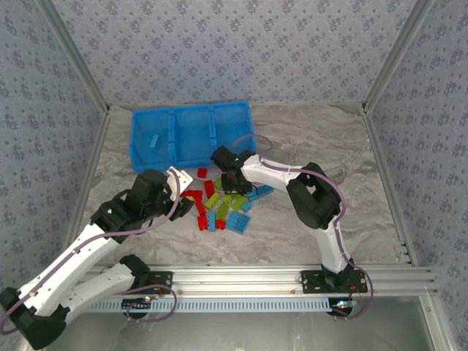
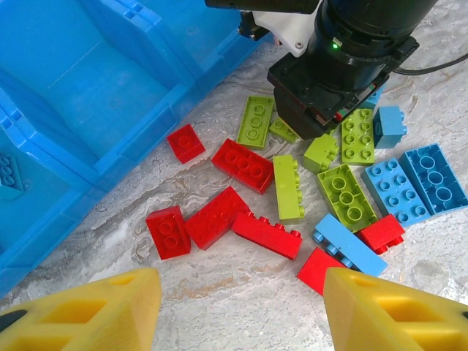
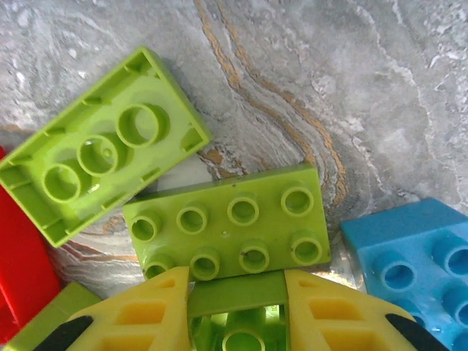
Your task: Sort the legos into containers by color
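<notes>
R gripper (image 3: 235, 284) clamped, prob. on lime lego (image 3: 241, 330)

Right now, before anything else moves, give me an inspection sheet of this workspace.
Surface: grey marbled table.
Job's things: blue tray with three compartments, and one light blue brick in its left one. Red, green and blue bricks lie in a loose heap in front of the tray.
Clutter: nothing seen.
Grippers: left gripper is open and empty beside the heap. Right gripper is down in the heap, shut on a green brick.
Cables: purple cables run along both arms, one looping near the tray.
Surroundings: patterned walls, and a metal rail at the near edge.
</notes>
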You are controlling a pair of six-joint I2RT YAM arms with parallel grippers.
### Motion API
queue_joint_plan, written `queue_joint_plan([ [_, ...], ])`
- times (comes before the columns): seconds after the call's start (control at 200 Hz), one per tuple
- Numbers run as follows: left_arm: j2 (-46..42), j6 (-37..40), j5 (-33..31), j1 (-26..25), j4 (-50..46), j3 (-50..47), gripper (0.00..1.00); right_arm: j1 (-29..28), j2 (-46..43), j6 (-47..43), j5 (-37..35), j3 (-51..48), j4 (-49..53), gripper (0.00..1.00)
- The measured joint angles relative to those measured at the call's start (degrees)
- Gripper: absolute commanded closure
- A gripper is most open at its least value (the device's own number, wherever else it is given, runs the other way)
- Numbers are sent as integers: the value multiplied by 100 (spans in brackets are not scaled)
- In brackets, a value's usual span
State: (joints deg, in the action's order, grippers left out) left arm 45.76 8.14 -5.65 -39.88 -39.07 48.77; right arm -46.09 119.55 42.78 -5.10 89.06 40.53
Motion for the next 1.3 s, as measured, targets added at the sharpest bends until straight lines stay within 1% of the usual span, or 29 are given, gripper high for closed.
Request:
queue_joint_plan([
  [0.13, 0, 0, -4, 0, -13, -31, 39, 13, -192, -42, -142, -68, 105, 72],
  [0.31, 0, 0, -44, 0, -17, -42, 38, 35, -1010, -223, -481, -55, 205, 70],
  [0.39, -2, 0, -52, 0, -17, -42, 38, 57, -1296, -380, -713, 131, 205, 70],
  [0.47, 0, 0, -85, 0, -17, -42, 38, 114, -1325, -610, -964, 457, 83, 70],
  [0.575, -2, -2, -142, 0, -15, -46, 38, 326, -1045, -933, -1233, 1005, -197, 70],
  [0.695, -2, -2, -214, 0, -17, -66, 38, 658, -236, -1239, -1296, 1932, -474, 68],
  [0.795, -2, 0, -282, 0, -13, -96, 38, 861, 575, -1440, -1298, 2732, -529, 61],
  [0.884, -2, -2, -310, 0, -15, -142, 38, 935, 1174, -1589, -1290, 3311, -415, 58],
  [0.954, 0, -7, -345, 0, -13, -166, 38, 935, 1464, -1727, -1250, 3652, -234, 50],
  [1.014, 2, -24, -396, 0, -13, -181, 38, 935, 1543, -1843, -1211, 3845, -68, 43],
  [1.139, 35, -221, -560, 15, 52, -186, 39, 920, 1508, -2074, -1158, 4310, 229, 43],
  [1.214, 142, -592, -706, 46, 136, -177, 42, 920, 1294, -2146, -1097, 4350, 382, 43],
  [1.299, 505, -1342, -811, 90, 160, -48, 44, 920, 787, -2201, -931, 4050, 511, 42],
])
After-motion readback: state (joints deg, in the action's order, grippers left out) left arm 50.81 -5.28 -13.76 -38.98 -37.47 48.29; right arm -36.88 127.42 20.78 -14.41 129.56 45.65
